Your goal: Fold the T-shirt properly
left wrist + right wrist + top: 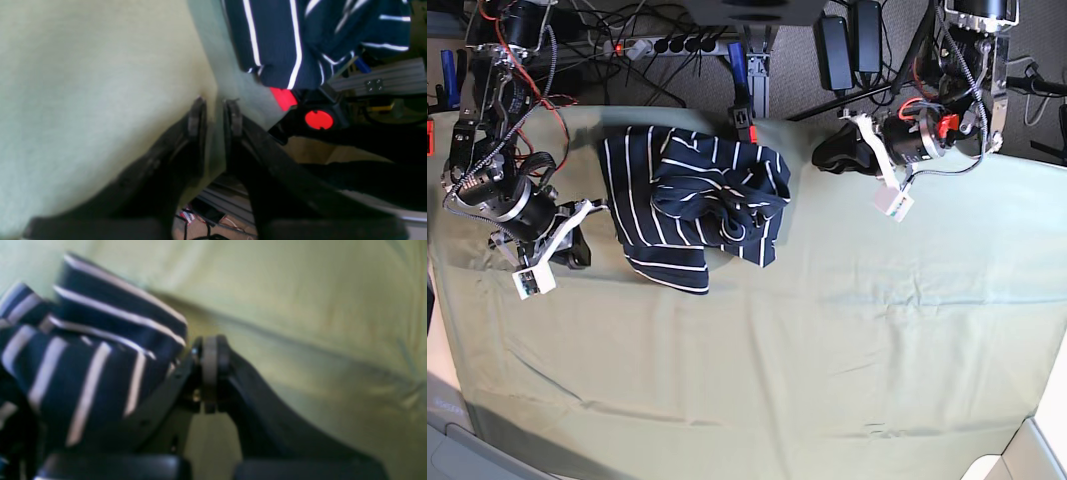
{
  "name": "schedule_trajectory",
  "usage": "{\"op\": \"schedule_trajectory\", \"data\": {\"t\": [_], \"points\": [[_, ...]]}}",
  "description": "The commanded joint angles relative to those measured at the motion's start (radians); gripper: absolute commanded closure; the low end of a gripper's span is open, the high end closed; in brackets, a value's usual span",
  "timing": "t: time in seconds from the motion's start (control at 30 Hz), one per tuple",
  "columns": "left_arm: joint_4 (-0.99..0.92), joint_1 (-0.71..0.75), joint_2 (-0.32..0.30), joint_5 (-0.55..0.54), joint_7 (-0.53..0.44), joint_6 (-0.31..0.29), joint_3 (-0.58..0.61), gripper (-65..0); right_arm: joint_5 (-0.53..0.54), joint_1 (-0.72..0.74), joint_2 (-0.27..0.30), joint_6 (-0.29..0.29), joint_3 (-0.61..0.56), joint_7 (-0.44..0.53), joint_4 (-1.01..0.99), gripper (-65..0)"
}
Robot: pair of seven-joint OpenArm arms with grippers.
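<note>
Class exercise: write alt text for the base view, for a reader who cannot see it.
A crumpled navy striped T-shirt lies on a pale green cloth, between two robot arms at the far corners.

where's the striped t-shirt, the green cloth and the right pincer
T-shirt point(692, 200), base view, middle of the crumpled body
green cloth point(847, 340), base view, bare stretch near the centre
right pincer point(210, 373), right wrist view, where the shut tips meet

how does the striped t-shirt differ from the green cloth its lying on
The T-shirt is dark navy with thin white stripes; the green cloth is plain and pale. The T-shirt is bunched into a rumpled heap near the table's far edge, while the green cloth lies spread nearly flat over the whole table. Both are soft fabric.
</note>
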Motion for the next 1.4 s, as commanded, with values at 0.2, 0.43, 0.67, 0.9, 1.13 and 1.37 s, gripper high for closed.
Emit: {"op": "schedule_trajectory", "data": {"t": [0.2, 0.43, 0.67, 0.9, 1.13, 1.37], "points": [[0.016, -0.004, -0.004, -0.007, -0.016, -0.017, 0.07, -9.7, 0.05, 0.095, 0.032, 0.039, -0.026, 0.062, -0.137, 0.0], [0.016, -0.032, 0.033, 0.063, -0.082, -0.017, 0.155, -9.7, 0.04, 0.178, 0.033, 0.039, -0.184, 0.06, -0.214, 0.0], [-0.001, -0.098, 0.101, 0.106, -0.083, -0.017, 0.171, -9.7, -0.006, 0.185, 0.032, 0.039, -0.32, 0.035, -0.217, 0.0], [-0.09, -0.206, 0.117, 0.145, -0.136, -0.017, 0.171, -9.7, 0.008, 0.181, 0.064, 0.039, -0.329, -0.031, -0.216, 0.0], [-0.325, -0.408, 0.118, 0.145, -0.171, -0.017, 0.171, -9.7, 0.11, 0.154, 0.138, 0.039, -0.329, -0.09, -0.211, 0.0], [-0.518, -0.607, 0.196, 0.169, -0.184, -0.017, 0.171, -9.7, 0.18, 0.111, 0.177, 0.038, -0.327, -0.106, -0.202, 0.0]]}}
